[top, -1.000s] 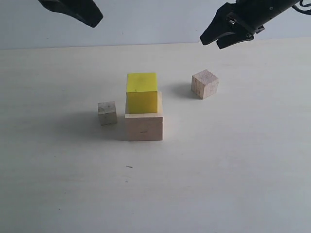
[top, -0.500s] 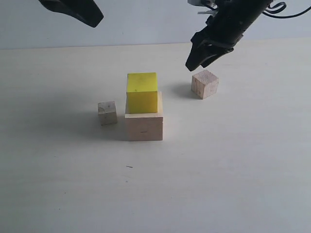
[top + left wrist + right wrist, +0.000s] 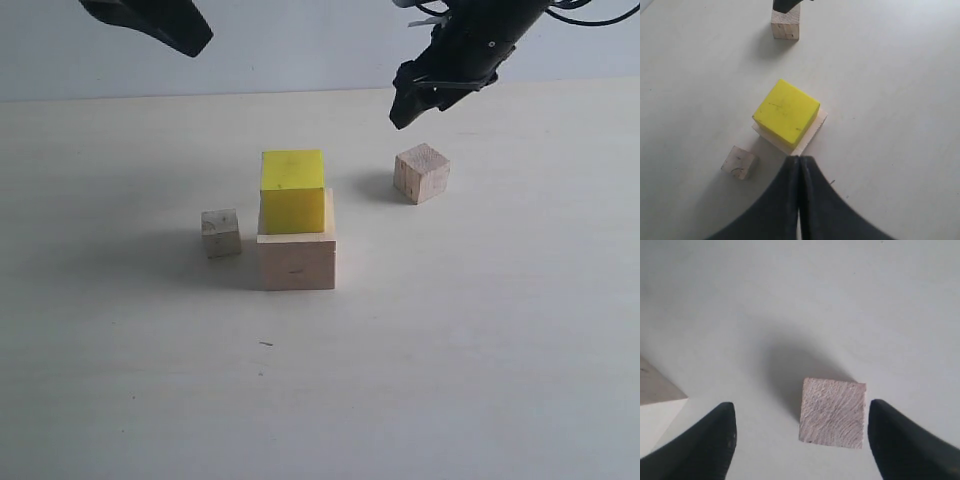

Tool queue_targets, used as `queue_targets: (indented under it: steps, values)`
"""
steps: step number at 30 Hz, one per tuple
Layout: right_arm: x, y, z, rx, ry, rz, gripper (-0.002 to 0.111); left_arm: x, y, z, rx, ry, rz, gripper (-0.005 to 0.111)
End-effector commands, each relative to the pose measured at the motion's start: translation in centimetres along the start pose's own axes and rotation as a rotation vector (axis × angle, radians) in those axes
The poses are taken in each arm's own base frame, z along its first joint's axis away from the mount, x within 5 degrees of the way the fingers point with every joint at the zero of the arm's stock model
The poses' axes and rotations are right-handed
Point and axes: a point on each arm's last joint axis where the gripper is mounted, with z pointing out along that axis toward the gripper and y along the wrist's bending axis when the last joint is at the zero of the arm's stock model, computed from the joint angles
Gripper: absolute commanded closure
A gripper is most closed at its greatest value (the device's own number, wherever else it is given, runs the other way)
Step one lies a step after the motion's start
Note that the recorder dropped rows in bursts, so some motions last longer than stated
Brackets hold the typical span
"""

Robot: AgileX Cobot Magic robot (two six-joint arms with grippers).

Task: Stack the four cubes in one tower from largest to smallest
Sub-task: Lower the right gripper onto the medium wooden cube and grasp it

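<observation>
1. A pale, bare table (image 3: 480, 350) fills the view, with a plain light wall (image 3: 300, 45) behind it.
2. The right pincer (image 3: 408, 108) hangs above the table with its jaws spread wide, gripping nothing.
3. The brownish wood cube (image 3: 421, 172) sits on the table right below it, framed between the two fingers in the wrist view and untouched.
4. The left pincer (image 3: 799, 165) is clenched tight and empty, held high.
5. Below it, the yellow cube (image 3: 292, 190) rests on the large pale wood cube (image 3: 297, 262).
6. The smallest pale wood cube (image 3: 220, 232) stands just beside that pair, not touching it.
</observation>
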Motion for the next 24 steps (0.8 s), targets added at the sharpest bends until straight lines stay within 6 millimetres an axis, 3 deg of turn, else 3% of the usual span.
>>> queue_targets:
  steps: [1, 9, 24]
  values:
    - [-0.1, -0.6, 0.2, 0.042, -0.023, 0.001, 0.038, 0.0, -0.1, -0.2, 0.003, -0.01, -0.002, 0.107]
    - [0.8, -1.3, 3.2, 0.031, 0.03, 0.016, 0.038, 0.0, -0.1, -0.2, 0.011, -0.013, -0.005, 0.107]
    - [1.6, -2.1, 6.0, 0.052, 0.073, 0.008, 0.038, 0.3, -0.3, -0.2, 0.035, 0.019, -0.007, 0.107]
